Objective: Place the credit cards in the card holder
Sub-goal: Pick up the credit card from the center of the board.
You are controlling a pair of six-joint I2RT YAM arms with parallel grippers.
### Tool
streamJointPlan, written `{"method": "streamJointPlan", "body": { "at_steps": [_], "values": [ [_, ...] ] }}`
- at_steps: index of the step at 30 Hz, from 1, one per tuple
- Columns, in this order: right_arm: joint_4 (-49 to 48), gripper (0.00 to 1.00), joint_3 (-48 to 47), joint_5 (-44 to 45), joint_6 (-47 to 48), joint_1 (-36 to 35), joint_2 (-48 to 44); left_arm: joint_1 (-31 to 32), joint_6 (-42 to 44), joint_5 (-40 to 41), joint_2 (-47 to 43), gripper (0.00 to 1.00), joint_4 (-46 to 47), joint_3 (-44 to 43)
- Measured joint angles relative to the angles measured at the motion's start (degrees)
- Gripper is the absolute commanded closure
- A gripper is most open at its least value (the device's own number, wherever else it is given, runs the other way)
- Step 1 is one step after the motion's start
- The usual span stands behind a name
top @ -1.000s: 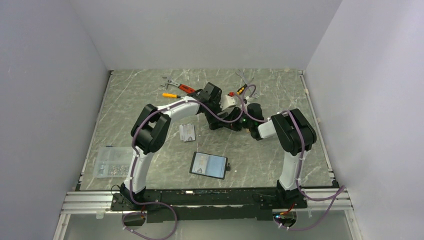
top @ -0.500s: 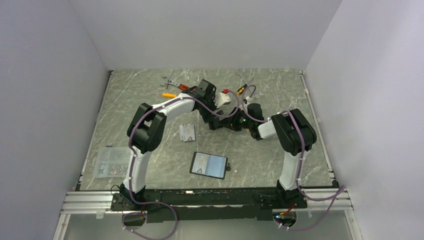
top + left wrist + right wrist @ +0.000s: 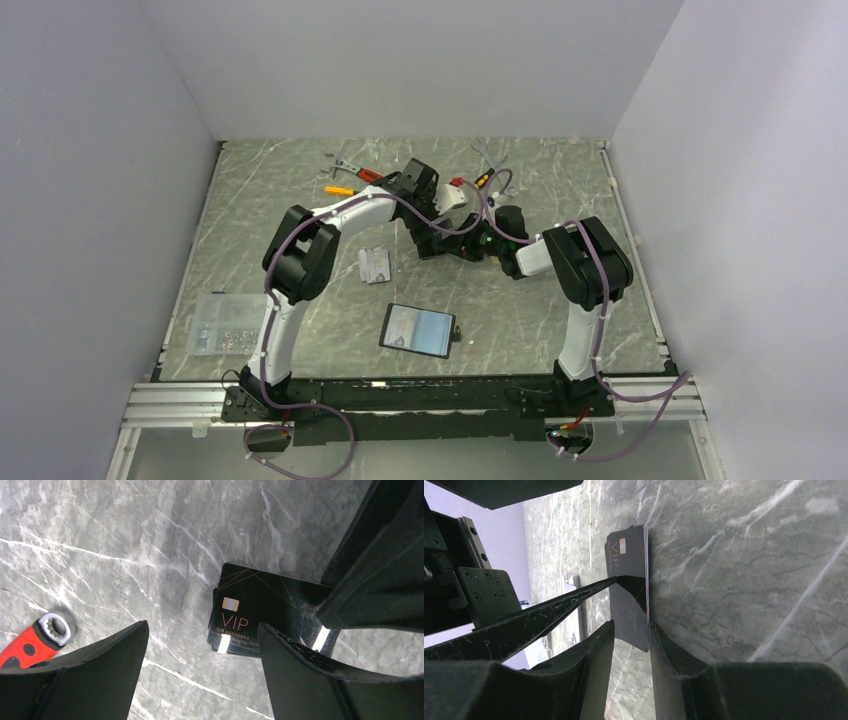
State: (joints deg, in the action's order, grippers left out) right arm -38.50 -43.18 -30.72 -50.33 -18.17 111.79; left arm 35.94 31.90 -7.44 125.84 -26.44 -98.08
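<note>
A stack of black credit cards point(image 3: 250, 612), the top one printed VIP, sits at mid-table. My right gripper point(image 3: 633, 624) is part open at the stack's near end point(image 3: 629, 605). My left gripper point(image 3: 202, 625) hangs open just above the stack. One of its fingers point(image 3: 549, 612) reaches the top card's face. In the top view both grippers point(image 3: 436, 225) point(image 3: 468, 248) hide the stack. A silver-grey credit card point(image 3: 373, 264) lies to the left. The black card holder point(image 3: 417, 330) lies open near the front, its snap strap to the right.
Hand tools lie at the back: an orange-handled one point(image 3: 340, 190), a red-handled one point(image 3: 372, 177) and pliers point(image 3: 490, 160). A red spanner end point(image 3: 37, 642) shows left of my left fingers. A clear box of small parts point(image 3: 218, 325) sits front left.
My left wrist swung a little back and left, then came part-way back. The right arm and the black cards have not moved.
</note>
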Motion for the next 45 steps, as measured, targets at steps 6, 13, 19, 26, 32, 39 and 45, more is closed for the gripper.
{"method": "streamJointPlan", "body": {
  "at_steps": [6, 13, 19, 26, 32, 39, 45],
  "values": [
    [-0.8, 0.66, 0.0, 0.0, -0.7, 0.2, 0.4, 0.3, 0.0, 0.2, 1.9, 0.14, 0.0, -2.7],
    [-3.7, 0.72, 0.0, 0.1, -2.8, 0.5, 2.2, 0.9, -0.3, 0.2, 2.4, 0.14, 0.1, -3.6],
    [-5.4, 0.74, 0.1, 0.6, -3.9, 0.6, 3.0, 0.3, -1.7, -2.7, 2.1, 0.09, -1.1, -3.5],
    [-5.4, 0.71, 0.2, 0.8, -3.9, 0.6, 3.0, -3.2, -3.1, -6.2, -1.3, 0.06, -4.2, -3.0],
    [-5.6, 0.68, 0.2, 0.8, -3.9, 0.6, 3.0, -4.7, -2.4, -4.8, -3.3, 0.07, -3.0, -2.4],
    [-5.7, 0.68, 0.2, 0.8, -3.9, 0.6, 3.0, -2.2, -0.1, -1.6, -1.4, 0.08, -1.3, -0.4],
    [-5.8, 0.68, 0.2, 0.9, -4.0, 0.6, 3.0, -0.7, 1.6, 1.8, -0.5, 0.09, -0.2, 0.6]
  ]
}}
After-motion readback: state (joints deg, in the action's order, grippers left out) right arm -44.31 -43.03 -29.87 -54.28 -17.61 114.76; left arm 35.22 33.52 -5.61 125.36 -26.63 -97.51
